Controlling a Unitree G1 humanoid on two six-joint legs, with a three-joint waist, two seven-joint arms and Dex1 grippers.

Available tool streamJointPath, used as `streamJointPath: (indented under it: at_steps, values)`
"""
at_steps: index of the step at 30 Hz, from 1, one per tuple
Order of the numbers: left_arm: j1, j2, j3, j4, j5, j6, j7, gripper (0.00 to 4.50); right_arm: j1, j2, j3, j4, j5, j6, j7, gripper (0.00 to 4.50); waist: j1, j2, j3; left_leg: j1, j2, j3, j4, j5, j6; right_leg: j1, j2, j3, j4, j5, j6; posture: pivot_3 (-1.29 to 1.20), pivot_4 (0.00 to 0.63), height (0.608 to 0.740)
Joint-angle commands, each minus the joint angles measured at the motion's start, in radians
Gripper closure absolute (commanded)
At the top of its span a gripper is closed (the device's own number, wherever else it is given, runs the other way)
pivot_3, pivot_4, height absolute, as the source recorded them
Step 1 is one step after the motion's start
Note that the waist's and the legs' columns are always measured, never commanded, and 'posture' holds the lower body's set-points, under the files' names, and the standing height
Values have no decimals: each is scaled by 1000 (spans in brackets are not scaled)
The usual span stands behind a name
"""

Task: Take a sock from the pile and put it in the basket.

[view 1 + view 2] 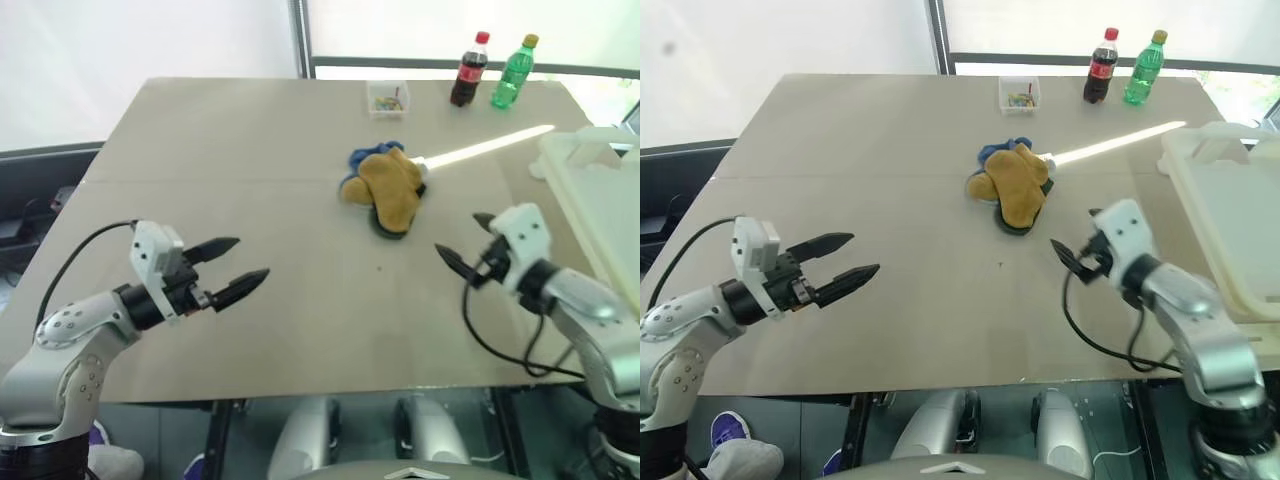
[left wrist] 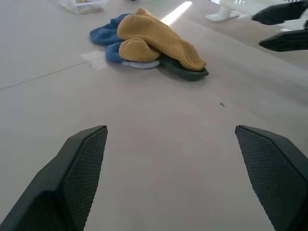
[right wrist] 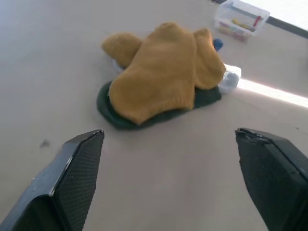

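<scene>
Both our grippers hover over bare table, left gripper (image 1: pixel 240 277) and right gripper (image 1: pixel 462 245), each with its 2 fingers spread wide and nothing between them. Ahead sits the pile (image 1: pixel 388 185): a mustard sock (image 3: pixel 161 84) draped over a dark green sock (image 3: pixel 113 115) and a blue one (image 2: pixel 107 36). At the table's right edge waits the basket (image 1: pixel 1225 215). We judge the main risk is pinching 2 layers together, since the yellow overlaps the green, or dragging the heap instead of lifting.
</scene>
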Motion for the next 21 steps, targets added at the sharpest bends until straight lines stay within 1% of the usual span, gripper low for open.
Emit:
streamJointPath:
  at_steps: [1, 3, 6, 7, 8, 9, 10, 13, 21]
  values:
    - [-7, 5, 8, -52, -20, -10, 4, 0, -98, 63, 89, 85, -49, -9, -33, 32, 2, 0, 0, 0, 0, 0, 0, 0, 0, 0, 1, 0, 0, 0, 0, 0, 150, 729]
    - [-3, 3, 6, -70, -22, -7, 13, 0, -154, 122, 141, 153, -73, -25, -45, 32, 0, 0, 0, 0, -1, 0, 0, 0, 0, 0, 2, -1, 0, 0, 0, 0, 150, 729]
    - [14, -2, 4, -112, -34, -1, 21, 0, -219, 215, 163, 257, -88, -38, -75, 32, -3, 0, 0, -1, -2, 0, -1, 0, 0, 0, 3, -1, 0, 0, 0, 0, 150, 729]
    - [19, -3, 6, -122, -39, 1, 25, 0, -235, 235, 164, 287, -95, -45, -82, 548, -2, 0, 0, -1, -3, 0, -1, 0, 0, 0, 3, -1, 0, 0, 1, 0, 150, 729]
    - [24, -4, 7, -130, -42, 1, 30, 0, -252, 253, 166, 320, -108, -57, -92, 939, -1, 0, 0, -1, -3, 0, -1, 0, 0, 0, 3, -1, 0, 0, 1, 0, 150, 729]
    - [30, -5, 8, -139, -46, 2, 35, 0, -269, 270, 167, 351, -118, -65, -101, 1504, 0, 0, 0, -1, -4, -1, -1, 0, 0, 0, 3, -1, 0, 1, 1, 0, 150, 729]
    - [34, -6, 8, -146, -48, 2, 39, 0, -281, 282, 166, 373, -125, -70, -107, 1683, -2, 0, 0, -1, -4, -1, -1, 0, 0, 0, 3, -1, 0, 1, 2, 0, 150, 729]
    - [44, -9, 3, -157, -46, -4, 51, 0, -305, 298, 165, 431, -146, -91, -114, 1683, -6, 0, 0, 0, -4, -1, -1, 0, 0, 0, 4, -1, 1, 1, 2, 0, 150, 729]
    - [49, -7, 0, -154, -42, -21, 48, 0, -325, 302, 152, 507, -186, -123, -128, 1683, -27, 1, 0, 0, -3, -1, -1, 1, -1, 0, 5, -1, 2, 2, 4, 0, 150, 729]
